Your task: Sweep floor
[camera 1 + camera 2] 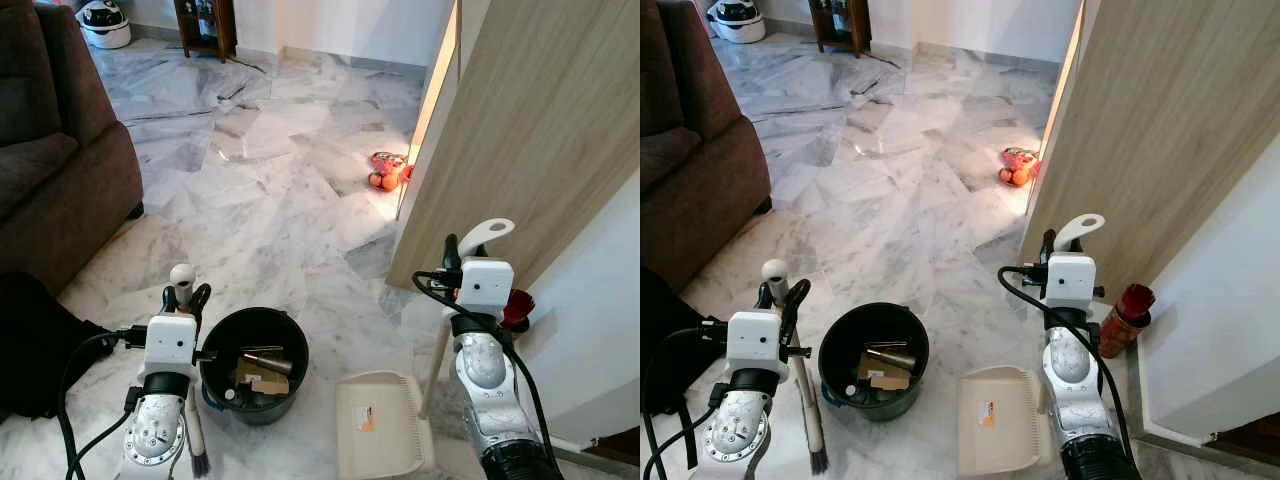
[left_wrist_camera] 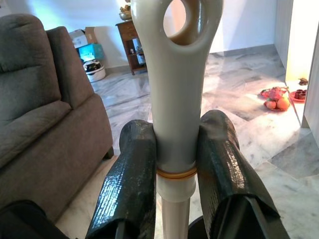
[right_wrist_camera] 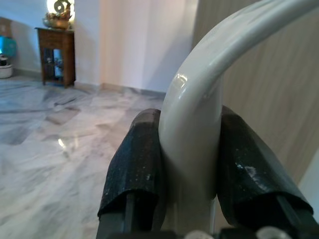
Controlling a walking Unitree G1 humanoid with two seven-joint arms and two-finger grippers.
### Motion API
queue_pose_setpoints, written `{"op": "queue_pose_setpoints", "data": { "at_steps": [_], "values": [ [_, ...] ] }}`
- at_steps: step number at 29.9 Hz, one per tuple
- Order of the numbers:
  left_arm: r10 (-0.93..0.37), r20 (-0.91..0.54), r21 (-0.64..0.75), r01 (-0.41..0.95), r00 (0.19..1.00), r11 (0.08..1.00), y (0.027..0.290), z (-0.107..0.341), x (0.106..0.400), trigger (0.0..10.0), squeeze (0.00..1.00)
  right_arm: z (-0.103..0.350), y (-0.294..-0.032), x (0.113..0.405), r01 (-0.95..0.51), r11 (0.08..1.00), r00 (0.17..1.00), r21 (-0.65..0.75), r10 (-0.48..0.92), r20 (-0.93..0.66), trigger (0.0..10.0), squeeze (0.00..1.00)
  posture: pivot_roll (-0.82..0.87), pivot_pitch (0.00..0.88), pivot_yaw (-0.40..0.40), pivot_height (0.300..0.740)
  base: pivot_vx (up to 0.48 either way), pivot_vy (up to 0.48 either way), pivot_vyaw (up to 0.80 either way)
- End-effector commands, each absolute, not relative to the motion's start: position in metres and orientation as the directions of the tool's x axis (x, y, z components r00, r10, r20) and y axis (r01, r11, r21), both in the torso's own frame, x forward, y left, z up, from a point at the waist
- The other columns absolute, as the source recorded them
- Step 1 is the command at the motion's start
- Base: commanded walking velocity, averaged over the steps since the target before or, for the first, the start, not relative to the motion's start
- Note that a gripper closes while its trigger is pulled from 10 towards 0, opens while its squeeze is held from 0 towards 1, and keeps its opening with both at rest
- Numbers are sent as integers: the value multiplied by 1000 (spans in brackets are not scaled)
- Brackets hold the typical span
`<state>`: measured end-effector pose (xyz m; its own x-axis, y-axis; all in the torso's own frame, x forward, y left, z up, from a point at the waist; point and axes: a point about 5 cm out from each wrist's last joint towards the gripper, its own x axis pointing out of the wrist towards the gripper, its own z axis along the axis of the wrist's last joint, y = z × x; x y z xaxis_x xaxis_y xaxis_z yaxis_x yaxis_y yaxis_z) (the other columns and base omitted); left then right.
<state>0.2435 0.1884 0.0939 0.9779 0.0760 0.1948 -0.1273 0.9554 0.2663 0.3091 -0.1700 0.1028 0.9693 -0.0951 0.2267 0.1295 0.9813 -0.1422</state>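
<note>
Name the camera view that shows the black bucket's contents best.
The right eye view: the round black plastic bucket sits between the arms, its opening unobstructed, with a metal can and cardboard scraps inside. The left eye view shows it too, its near rim partly behind the left arm. The left wrist view catches only a dark sliver.

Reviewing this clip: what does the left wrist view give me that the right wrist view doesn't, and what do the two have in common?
Left wrist view: the left gripper, its fingers shut on the broom handle with its hanging hole, plus the brown sofa and fruit on the floor.

Right wrist view: the right gripper shut on the curved dustpan handle, beside a wood-grain panel.

Both: white marble floor and the dark wooden side table at the far wall.
</note>
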Motion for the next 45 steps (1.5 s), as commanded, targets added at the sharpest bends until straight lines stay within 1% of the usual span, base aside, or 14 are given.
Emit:
{"op": "queue_pose_setpoints", "data": {
  "at_steps": [1,4,8,16,25,45],
  "values": [
    [66,225,255,-124,972,959,188,98,242,10000,0,99,-168,306,101,988,973,-119,-73,221,10000,0,139,36,-57,740,0,0,0],
    [69,226,251,-127,972,960,188,98,242,10000,0,94,-163,304,56,992,978,-114,-31,204,10000,0,136,32,-56,740,0,0,0],
    [66,232,248,-125,970,961,186,99,244,10000,0,94,-165,304,65,993,978,-98,-44,205,10000,0,136,33,-55,740,0,0,0],
    [74,243,240,-134,967,962,185,101,247,10000,0,97,-168,308,65,996,977,-69,-49,207,10000,0,127,65,-62,740,0,0,0],
    [79,250,238,-140,965,961,186,103,249,10000,0,98,-163,311,49,998,978,-51,-37,207,10000,0,124,82,-61,740,0,0,0],
    [74,254,239,-137,964,961,185,104,250,10000,0,96,-161,311,46,998,978,-36,-38,204,10000,0,118,92,-58,740,0,0,0]
  ]
}}
